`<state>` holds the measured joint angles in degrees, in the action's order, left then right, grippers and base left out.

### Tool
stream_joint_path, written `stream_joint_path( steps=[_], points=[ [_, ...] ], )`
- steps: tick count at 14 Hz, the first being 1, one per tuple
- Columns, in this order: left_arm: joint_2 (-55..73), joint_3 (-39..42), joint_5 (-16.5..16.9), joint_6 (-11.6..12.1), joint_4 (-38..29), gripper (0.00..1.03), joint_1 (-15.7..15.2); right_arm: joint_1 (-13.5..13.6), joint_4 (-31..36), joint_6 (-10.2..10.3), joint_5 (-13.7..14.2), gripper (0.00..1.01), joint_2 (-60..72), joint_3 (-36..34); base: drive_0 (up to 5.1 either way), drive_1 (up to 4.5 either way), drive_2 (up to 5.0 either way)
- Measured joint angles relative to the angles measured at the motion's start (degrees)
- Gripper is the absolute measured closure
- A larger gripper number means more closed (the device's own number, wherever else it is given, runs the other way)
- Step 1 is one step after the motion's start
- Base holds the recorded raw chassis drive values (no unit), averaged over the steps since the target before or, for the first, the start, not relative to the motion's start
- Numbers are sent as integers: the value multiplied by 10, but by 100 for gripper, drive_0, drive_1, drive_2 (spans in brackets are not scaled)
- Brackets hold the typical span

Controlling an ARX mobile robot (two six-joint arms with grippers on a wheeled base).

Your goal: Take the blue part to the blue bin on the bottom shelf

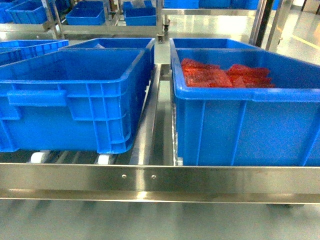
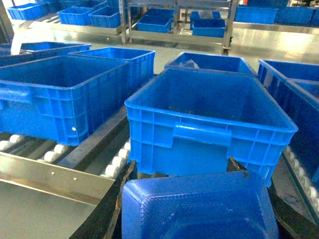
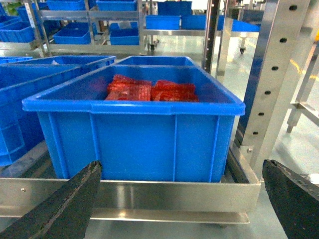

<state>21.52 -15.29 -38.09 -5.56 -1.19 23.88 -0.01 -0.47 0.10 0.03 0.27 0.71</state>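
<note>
The blue part (image 2: 199, 209), a moulded tray-like piece, fills the bottom of the left wrist view. My left gripper (image 2: 182, 172) is shut on it, with a black finger (image 2: 117, 199) on either side. It is held just in front of an empty blue bin (image 2: 199, 122) on the bottom shelf's white rollers (image 2: 113, 167). The head view shows the bottom shelf's front rail (image 1: 200, 177), an empty-looking blue bin (image 1: 75, 95) on the left and no gripper. My right gripper (image 3: 182, 199) stands open and empty, its fingers (image 3: 65, 204) wide apart, facing the right-hand bin (image 3: 134, 134).
The right-hand bin (image 1: 240, 125) holds red parts (image 1: 220, 75). More blue bins (image 2: 65, 94) stand beside and behind on the shelf. A perforated steel upright (image 3: 274, 74) rises at the shelf's right corner. Other racks with bins (image 1: 85, 15) stand across the floor.
</note>
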Motion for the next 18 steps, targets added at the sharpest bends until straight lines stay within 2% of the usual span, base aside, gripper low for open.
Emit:
stream_joint_path(
  steps=[14,18],
  points=[
    [0,0,1,0,-1,59,0,0,2,-1,0,3,0,0,0,0,0],
    [0,0,1,0,-1,59,0,0,2,-1,0,3,0,0,2,404,-401]
  ],
)
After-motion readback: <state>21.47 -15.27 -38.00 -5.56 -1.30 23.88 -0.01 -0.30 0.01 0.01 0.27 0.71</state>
